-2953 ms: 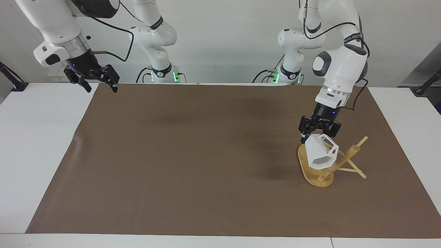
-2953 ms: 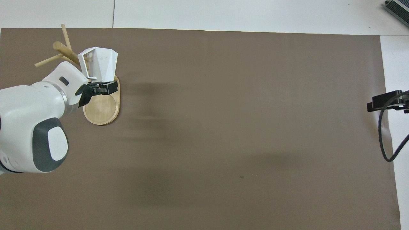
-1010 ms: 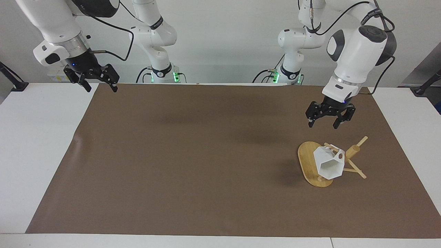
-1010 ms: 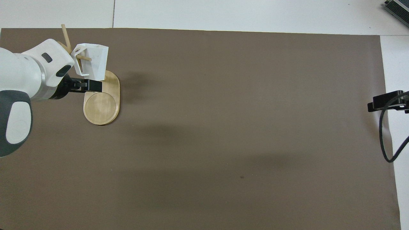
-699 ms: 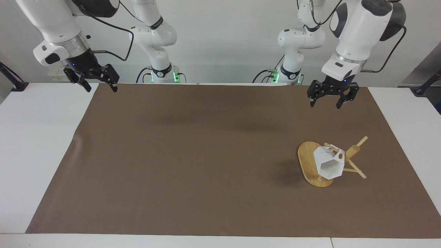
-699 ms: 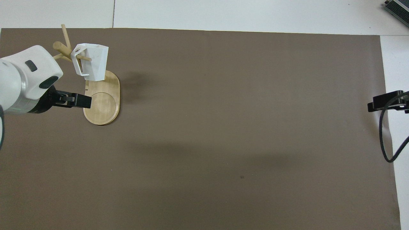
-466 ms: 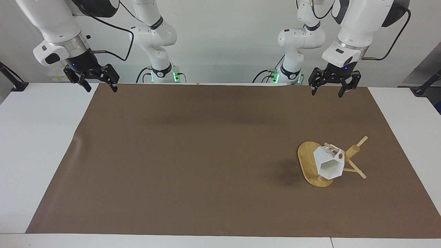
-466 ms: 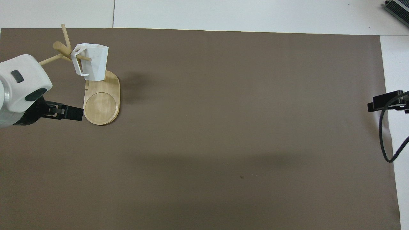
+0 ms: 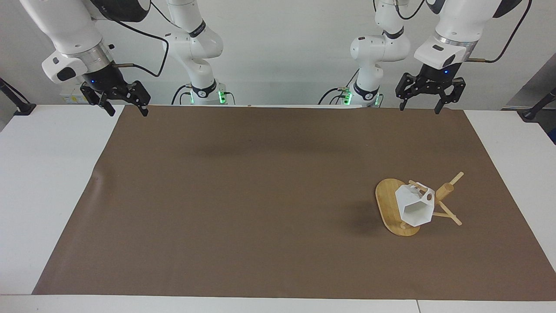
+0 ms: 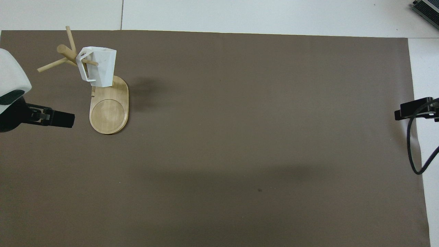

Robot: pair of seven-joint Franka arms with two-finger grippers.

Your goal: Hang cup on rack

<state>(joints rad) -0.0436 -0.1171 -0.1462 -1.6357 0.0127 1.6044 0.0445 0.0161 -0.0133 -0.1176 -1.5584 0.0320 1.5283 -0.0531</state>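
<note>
The white faceted cup (image 9: 415, 205) hangs by its handle on a peg of the bamboo rack (image 9: 388, 207), at the left arm's end of the table; it also shows in the overhead view (image 10: 99, 67) on the rack (image 10: 109, 113). My left gripper (image 9: 421, 106) is open and empty, raised over the mat beside the rack, well apart from the cup; its tip shows in the overhead view (image 10: 61, 119). My right gripper (image 9: 126, 108) is open and empty, raised over the mat's side edge at the right arm's end, where that arm waits.
A brown mat (image 9: 260, 195) covers most of the white table (image 9: 47, 174). The right gripper's tip and a black cable show at the overhead view's edge (image 10: 416, 109).
The left gripper has let go of the cup, which now hangs on the rack's peg, and has risen and drawn back toward the robots. The right arm has not moved.
</note>
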